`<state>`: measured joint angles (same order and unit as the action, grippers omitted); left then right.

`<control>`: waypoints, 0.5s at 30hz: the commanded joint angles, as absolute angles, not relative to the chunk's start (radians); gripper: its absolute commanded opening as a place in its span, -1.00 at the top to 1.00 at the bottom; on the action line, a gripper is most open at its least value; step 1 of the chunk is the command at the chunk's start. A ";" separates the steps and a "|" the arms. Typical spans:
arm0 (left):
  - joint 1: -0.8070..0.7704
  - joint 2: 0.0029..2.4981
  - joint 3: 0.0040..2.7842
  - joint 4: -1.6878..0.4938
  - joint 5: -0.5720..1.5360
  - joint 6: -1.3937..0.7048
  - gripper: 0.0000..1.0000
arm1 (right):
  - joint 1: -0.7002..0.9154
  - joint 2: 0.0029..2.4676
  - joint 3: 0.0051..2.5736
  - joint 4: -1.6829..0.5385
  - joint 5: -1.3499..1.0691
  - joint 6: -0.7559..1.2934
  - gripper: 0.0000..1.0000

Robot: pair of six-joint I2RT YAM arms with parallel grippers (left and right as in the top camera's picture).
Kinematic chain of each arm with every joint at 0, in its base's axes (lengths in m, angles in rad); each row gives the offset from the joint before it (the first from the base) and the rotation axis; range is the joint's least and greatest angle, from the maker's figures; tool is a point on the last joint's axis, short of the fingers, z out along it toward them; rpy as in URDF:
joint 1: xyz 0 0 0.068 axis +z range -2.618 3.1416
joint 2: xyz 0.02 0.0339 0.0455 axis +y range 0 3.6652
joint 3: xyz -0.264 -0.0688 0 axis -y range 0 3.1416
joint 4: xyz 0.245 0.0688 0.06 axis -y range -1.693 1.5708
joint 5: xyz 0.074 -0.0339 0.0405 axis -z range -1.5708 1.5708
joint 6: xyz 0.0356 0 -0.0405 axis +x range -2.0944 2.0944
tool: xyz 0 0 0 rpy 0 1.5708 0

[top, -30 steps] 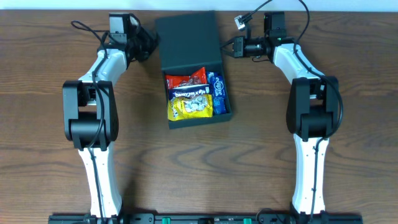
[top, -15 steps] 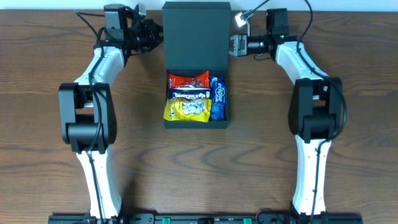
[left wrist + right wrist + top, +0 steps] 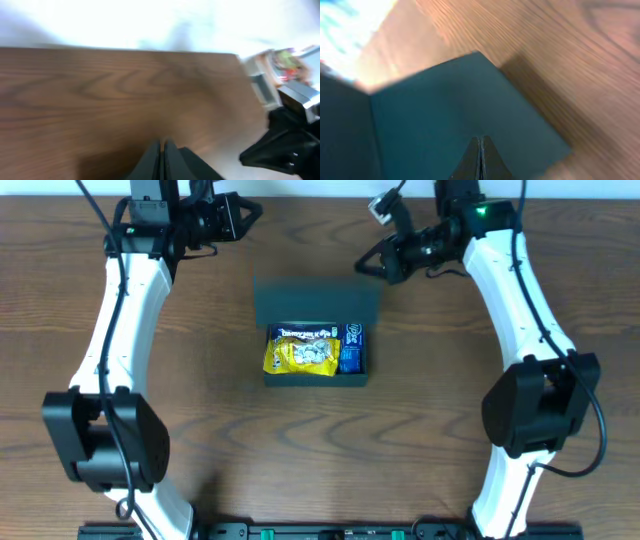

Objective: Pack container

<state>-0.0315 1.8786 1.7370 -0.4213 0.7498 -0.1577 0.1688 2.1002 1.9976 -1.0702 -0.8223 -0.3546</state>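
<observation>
The dark teal container point(image 3: 315, 376) sits mid-table, its flap lid point(image 3: 315, 302) raised and tilted forward over the back half. Inside I see a yellow packet point(image 3: 300, 356), a white-and-dark packet point(image 3: 303, 332) and a blue packet point(image 3: 351, 346). My right gripper point(image 3: 366, 266) is shut and empty, just behind the lid's right back corner. In the right wrist view its fingertips point(image 3: 480, 142) are over the teal lid point(image 3: 445, 120); I cannot tell whether they touch it. My left gripper point(image 3: 243, 212) is shut and empty, high at the back left, away from the box; its fingertips point(image 3: 163, 146) are over bare wood.
The wooden table point(image 3: 200, 410) surrounds the box. The table's far edge and a bright wall lie just behind both grippers. In the left wrist view a black blurred shape point(image 3: 285, 145) is at the right.
The lid lay flat open behind the box; now it stands tilted forward and hides the red packet. The left gripper rose back-left. The right gripper moved in to the lid's corner.
</observation>
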 commanded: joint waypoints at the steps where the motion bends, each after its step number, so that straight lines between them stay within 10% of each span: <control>1: -0.031 1.822 1.753 -0.460 0.603 -0.052 0.88 | 0.151 2.065 2.001 -1.070 -0.684 -0.427 0.97; 15: -0.106 1.782 1.748 -0.926 0.393 -0.177 0.88 | 0.059 2.042 2.001 -0.985 -0.599 -0.250 0.97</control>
<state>-0.0597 1.7981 1.7412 -0.8738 0.4438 -0.1635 0.0647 2.0747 1.9972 -0.9848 -0.6064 -0.2745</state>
